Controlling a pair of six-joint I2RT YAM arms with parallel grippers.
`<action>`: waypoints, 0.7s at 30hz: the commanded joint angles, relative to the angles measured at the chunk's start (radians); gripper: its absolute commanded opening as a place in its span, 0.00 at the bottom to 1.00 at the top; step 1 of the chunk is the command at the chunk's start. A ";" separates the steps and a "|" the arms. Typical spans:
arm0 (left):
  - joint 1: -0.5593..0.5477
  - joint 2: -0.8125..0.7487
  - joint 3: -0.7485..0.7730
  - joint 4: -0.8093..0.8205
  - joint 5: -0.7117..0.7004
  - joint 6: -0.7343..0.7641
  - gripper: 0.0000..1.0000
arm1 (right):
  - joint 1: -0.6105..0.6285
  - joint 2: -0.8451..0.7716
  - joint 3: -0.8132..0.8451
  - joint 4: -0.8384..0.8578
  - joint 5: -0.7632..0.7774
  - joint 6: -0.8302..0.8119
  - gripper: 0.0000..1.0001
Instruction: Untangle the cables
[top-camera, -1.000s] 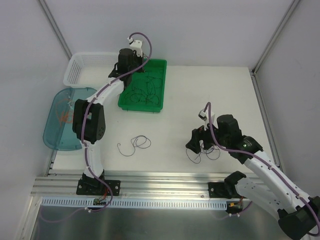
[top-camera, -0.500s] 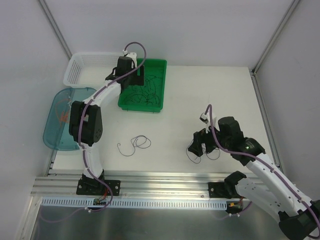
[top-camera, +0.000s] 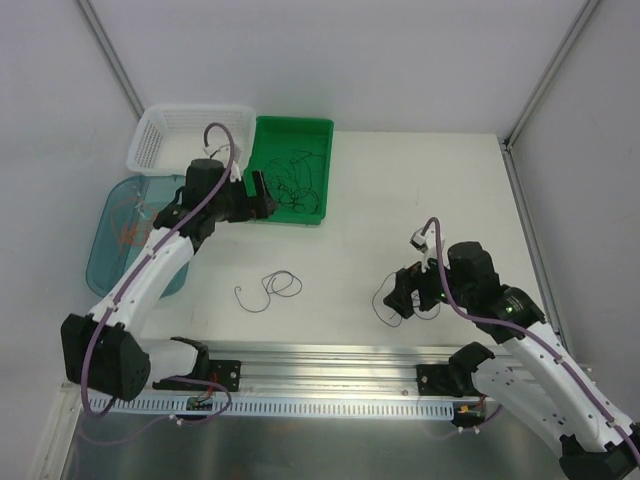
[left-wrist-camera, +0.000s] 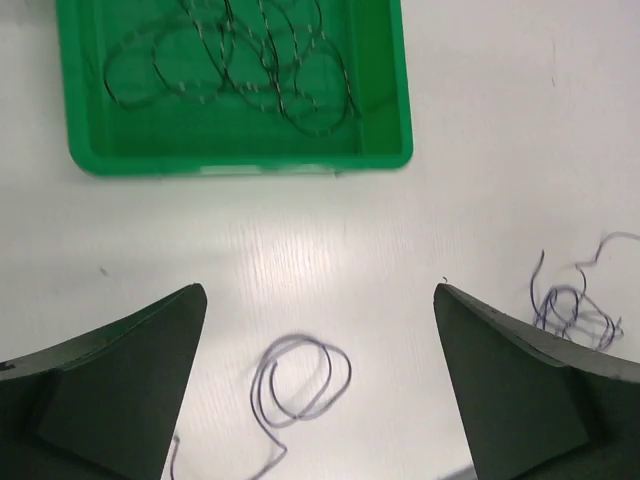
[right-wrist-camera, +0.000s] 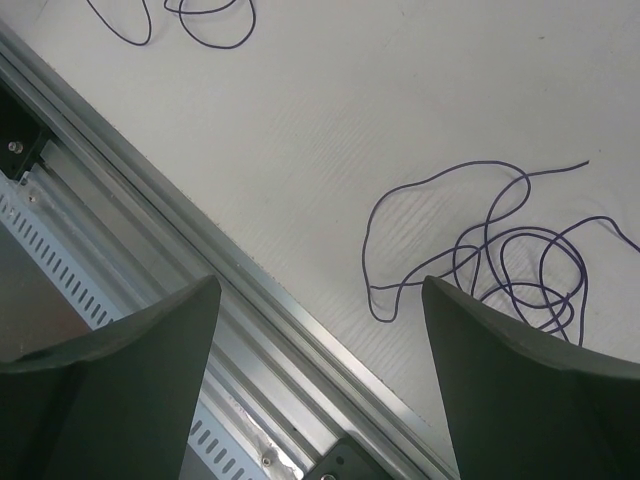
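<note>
Several thin black cables lie tangled in the green tray; the left wrist view shows the same cables and tray. My left gripper hovers by the tray's left edge, open and empty. A single purple cable lies looped on the table's near middle. A purple tangle lies below my right gripper, which is open and empty above that tangle.
A white basket stands at the back left. In front of it lies a blue translucent tray with orange wires. The aluminium rail runs along the table's near edge, on the near side of my right gripper.
My left gripper opened and its arm swung back from over the green tray to the tray's left edge. The right gripper drifted slightly toward the near edge.
</note>
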 joint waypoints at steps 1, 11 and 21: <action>-0.027 -0.149 -0.155 -0.051 0.131 -0.127 0.99 | 0.004 -0.020 0.033 -0.012 0.025 0.002 0.86; -0.259 -0.245 -0.418 -0.096 -0.094 -0.260 0.99 | 0.006 -0.029 0.022 0.002 0.025 0.033 0.86; -0.386 0.055 -0.335 -0.093 -0.254 -0.277 0.78 | 0.004 -0.040 0.027 -0.022 0.031 0.031 0.86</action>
